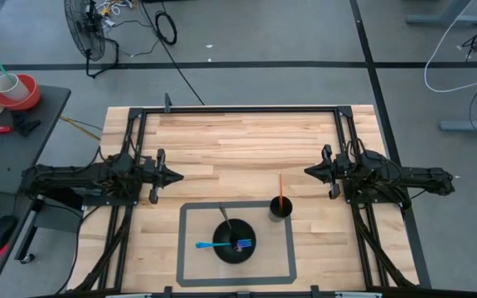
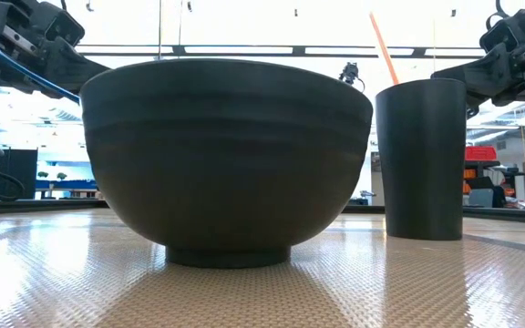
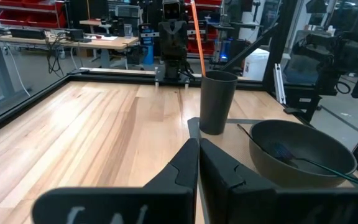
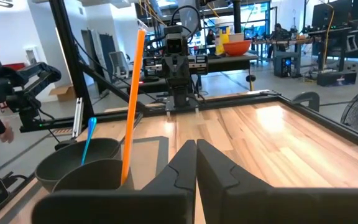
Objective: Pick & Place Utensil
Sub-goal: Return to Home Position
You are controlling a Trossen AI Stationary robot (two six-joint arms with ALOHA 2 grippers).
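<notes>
A dark bowl sits inside a grey taped rectangle on the table; a blue utensil and a dark one rest in it, handles leaning on the rim. Beside it stands a dark cup with an orange utensil upright inside. My left gripper hovers shut at the table's left, my right gripper shut at the right; both are well clear of bowl and cup. The bowl, the cup and the orange utensil also show in the wrist views.
Black frame rails run around the wooden table top. Bare wood lies between the grippers and toward the far edge. Off the table at the left, a side stand carries a red bowl; a fan and cables are on the floor.
</notes>
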